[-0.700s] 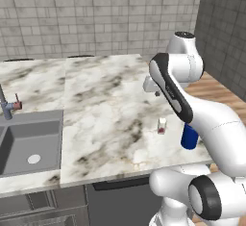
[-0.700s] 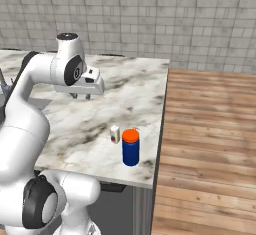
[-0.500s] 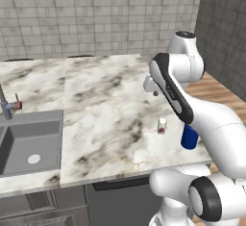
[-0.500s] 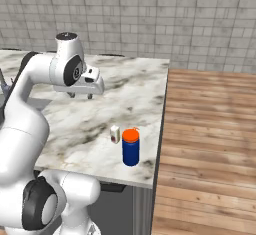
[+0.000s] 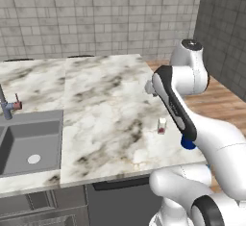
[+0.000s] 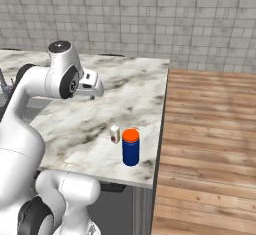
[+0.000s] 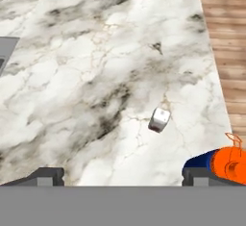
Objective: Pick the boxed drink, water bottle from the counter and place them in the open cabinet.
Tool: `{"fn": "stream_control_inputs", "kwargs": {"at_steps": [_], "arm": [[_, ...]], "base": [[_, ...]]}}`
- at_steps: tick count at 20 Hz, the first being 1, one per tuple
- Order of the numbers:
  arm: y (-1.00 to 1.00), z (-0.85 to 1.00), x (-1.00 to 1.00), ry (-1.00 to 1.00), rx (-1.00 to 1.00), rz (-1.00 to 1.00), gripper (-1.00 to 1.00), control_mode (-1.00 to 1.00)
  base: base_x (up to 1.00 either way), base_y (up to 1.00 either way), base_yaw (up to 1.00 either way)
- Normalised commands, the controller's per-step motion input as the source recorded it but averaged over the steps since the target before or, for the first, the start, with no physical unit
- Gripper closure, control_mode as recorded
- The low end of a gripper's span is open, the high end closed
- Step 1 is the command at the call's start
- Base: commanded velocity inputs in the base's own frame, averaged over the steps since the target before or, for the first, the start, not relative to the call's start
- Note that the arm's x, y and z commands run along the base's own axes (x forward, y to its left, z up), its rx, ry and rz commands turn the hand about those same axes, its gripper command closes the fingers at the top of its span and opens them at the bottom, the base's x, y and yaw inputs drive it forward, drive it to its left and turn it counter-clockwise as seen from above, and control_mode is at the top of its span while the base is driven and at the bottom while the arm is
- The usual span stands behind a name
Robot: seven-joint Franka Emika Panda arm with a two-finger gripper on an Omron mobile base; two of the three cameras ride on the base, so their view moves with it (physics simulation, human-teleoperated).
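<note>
From the hand view we saw the gripper [image 7: 123, 176] spread wide and holding nothing above the counter [image 7: 86, 76], the boxed drink [image 7: 159, 119] standing ahead between its fingertips, the water bottle [image 7: 222, 164] beside the right one.

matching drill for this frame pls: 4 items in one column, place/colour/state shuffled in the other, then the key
1. boxed drink
2. water bottle
3. gripper
4. sink

a. dark blue, orange-red cap
b. open, above the counter, holding nothing
c. grey basin set in the counter at the far left of the left base view
d. tiny white carton, upright beside the bottle

Pairs: 1-d, 2-a, 3-b, 4-c
</note>
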Motion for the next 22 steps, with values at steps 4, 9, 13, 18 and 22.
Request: {"fn": "stream_control_inputs", "kwargs": {"at_steps": [4, 9, 13, 18, 22], "arm": [[0.00, -0.24, -0.06, -0.05, 0.01, -0.27, -1.00, -1.00], [0.01, -0.30, 0.01, 0.09, 0.00, -0.48, -1.00, -1.00], [0.00, -0.36, 0.14, 0.08, 0.04, -0.45, -1.00, -1.00], [0.00, -0.40, 0.28, 0.04, 0.11, -0.31, -1.00, -1.00], [-0.02, -0.42, 0.35, 0.00, 0.08, -0.17, -1.00, -1.00]], "base": [[0.00, 0.00, 0.00], [0.00, 0.00, 0.00], [0.00, 0.00, 0.00], [0.00, 0.00, 0.00], [0.00, 0.00, 0.00]]}}
